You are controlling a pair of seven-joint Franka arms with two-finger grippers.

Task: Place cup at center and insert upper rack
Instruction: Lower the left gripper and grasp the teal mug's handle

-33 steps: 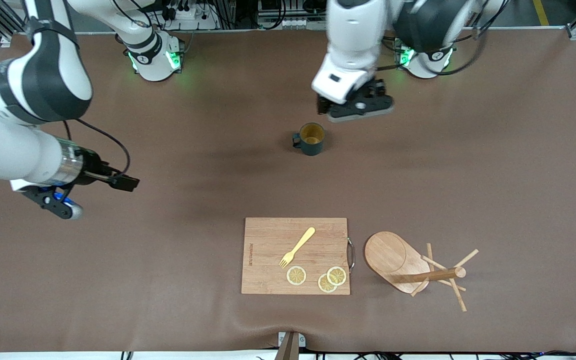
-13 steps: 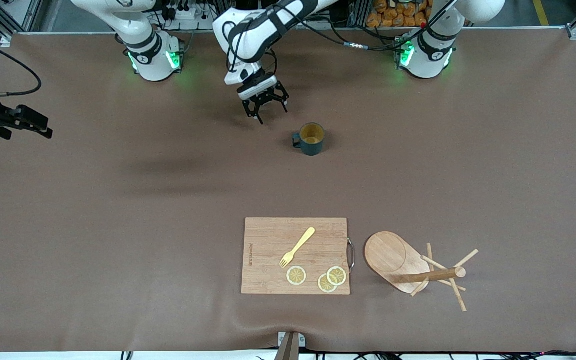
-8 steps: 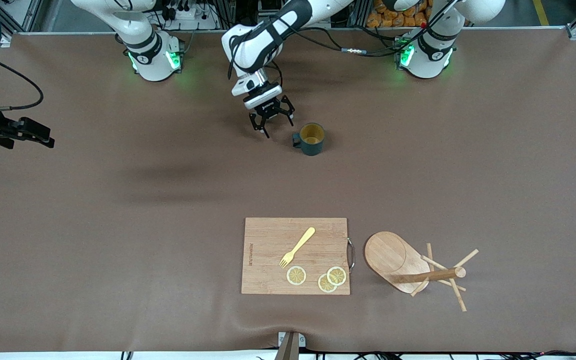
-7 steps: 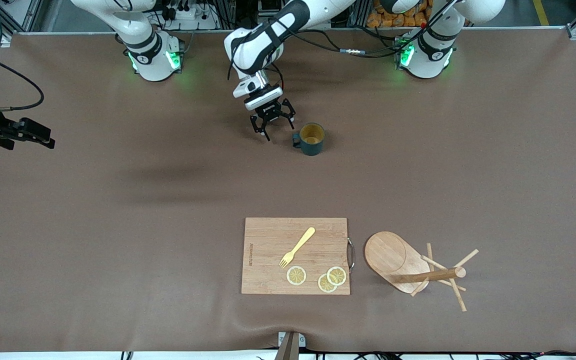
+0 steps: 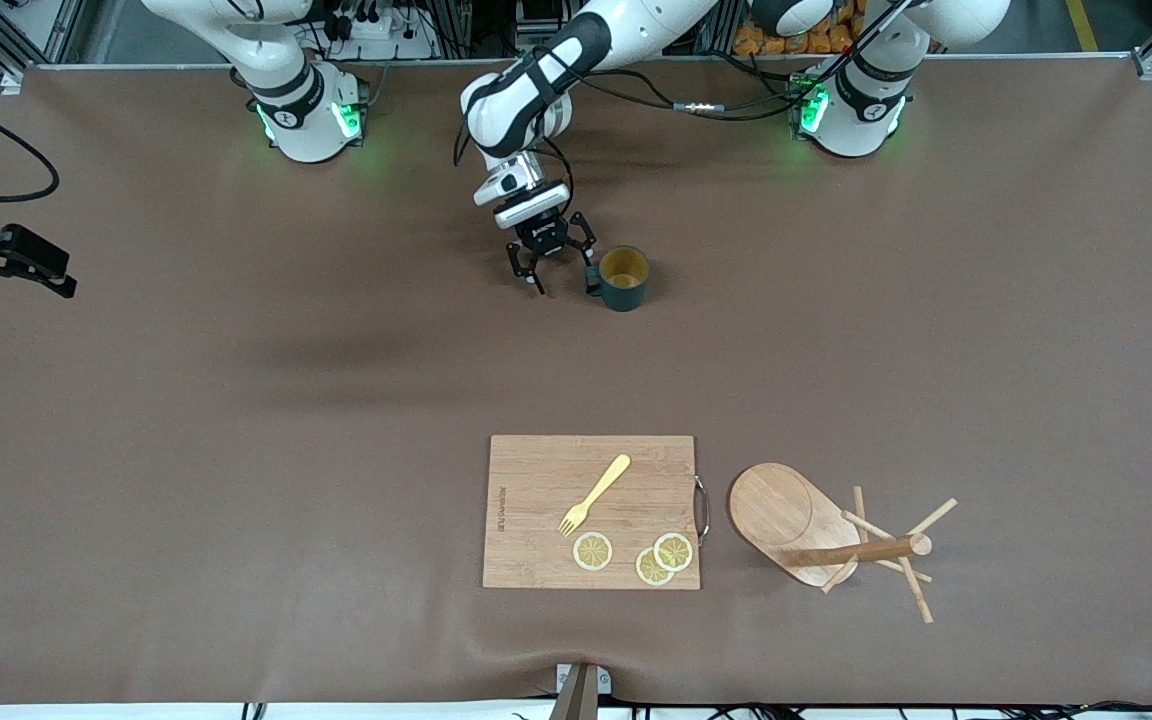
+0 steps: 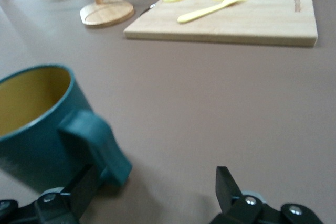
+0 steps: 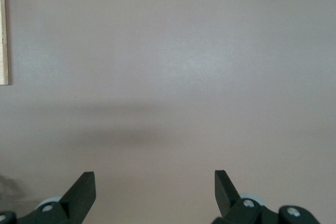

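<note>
The cup (image 5: 624, 278), dark teal with a tan inside, stands upright toward the robots' end of the table, its handle (image 5: 592, 282) pointing toward the right arm's end. My left gripper (image 5: 546, 268) hangs low beside that handle, open. In the left wrist view the cup (image 6: 31, 124) and its handle (image 6: 94, 145) sit close against one finger (image 6: 79, 192), and bare table fills the gap of the left gripper (image 6: 157, 195). The upper rack (image 5: 816, 535), a bamboo mug tree, stands on its oval base (image 6: 107, 11) near the front camera. My right gripper (image 7: 155, 190) is open over bare table.
A wooden cutting board (image 5: 591, 510) lies next to the mug tree, carrying a yellow fork (image 5: 596, 493) and three lemon slices (image 5: 593, 551). The right arm's hand (image 5: 1, 262) shows at the table's edge on its own end. Brown cloth covers the table (image 5: 286, 450).
The left gripper has come down and moved toward the cup, ending beside its handle, still open. The right arm's hand has drawn a little farther toward the table's edge.
</note>
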